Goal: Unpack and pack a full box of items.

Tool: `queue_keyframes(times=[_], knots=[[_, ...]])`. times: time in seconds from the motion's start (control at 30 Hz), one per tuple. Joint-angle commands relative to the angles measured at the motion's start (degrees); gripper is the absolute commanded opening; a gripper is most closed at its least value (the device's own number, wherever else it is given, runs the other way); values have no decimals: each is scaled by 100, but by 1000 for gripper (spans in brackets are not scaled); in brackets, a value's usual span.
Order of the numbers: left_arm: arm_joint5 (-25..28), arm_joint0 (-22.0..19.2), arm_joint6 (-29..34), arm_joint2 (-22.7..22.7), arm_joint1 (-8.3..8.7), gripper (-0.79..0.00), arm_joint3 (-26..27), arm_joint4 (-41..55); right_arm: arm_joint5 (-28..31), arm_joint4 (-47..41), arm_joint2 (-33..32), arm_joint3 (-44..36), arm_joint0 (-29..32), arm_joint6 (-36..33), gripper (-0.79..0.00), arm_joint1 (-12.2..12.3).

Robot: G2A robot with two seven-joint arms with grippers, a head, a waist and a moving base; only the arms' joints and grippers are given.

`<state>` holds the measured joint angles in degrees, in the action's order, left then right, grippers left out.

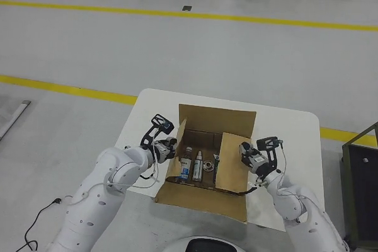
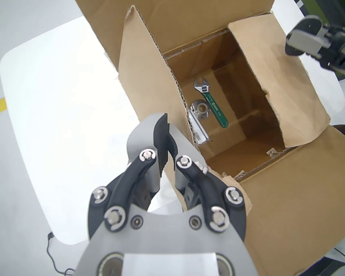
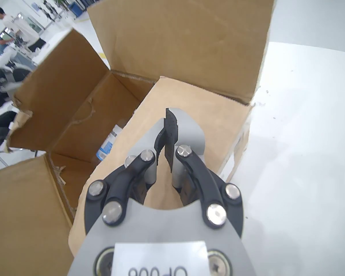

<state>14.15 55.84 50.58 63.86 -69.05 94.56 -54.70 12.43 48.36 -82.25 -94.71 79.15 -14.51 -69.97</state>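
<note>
Left hand (image 2: 164, 126) closed, black pads pressed together with nothing seen between them, right beside the outer face of the box's upright left flap (image 2: 143, 73). Right hand (image 3: 169, 127) likewise closed on nothing visible, hovering over the right flap (image 3: 218, 110), itself tilted inward above the opening. Beneath both, white desk (image 1: 290, 126) with rounded corners, carrying the brown cardboard box (image 1: 217, 118) near its middle, all four flaps open: back one tall and upright, front one folded outward toward the robot. Down on the box floor, two bottles (image 1: 186, 166) lying side by side toward the left wall, one with a blue-and-white label. Farther to the right, a green-handled wrench (image 2: 211, 105), silver head toward the far wall. Just beside its handle, touching or nearly so, a small round metal flange (image 2: 200, 109) with a hole through the middle.
</note>
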Motion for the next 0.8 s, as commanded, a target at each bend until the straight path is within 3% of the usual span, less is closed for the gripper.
queue_keyframes(times=[0.0,0.27,0.77], knots=[[58,-15,-5,-56,-6,-785,-26,23,-123,-293,-295,-39,40,261,-785,8],[245,-116,82,-297,-39,-785,-209,166,-843,-1452,-1075,626,-515,365,-785,14],[351,-455,269,-623,-105,-785,-742,260,-169,-2699,-453,3133,-2578,-1101,-785,-57]])
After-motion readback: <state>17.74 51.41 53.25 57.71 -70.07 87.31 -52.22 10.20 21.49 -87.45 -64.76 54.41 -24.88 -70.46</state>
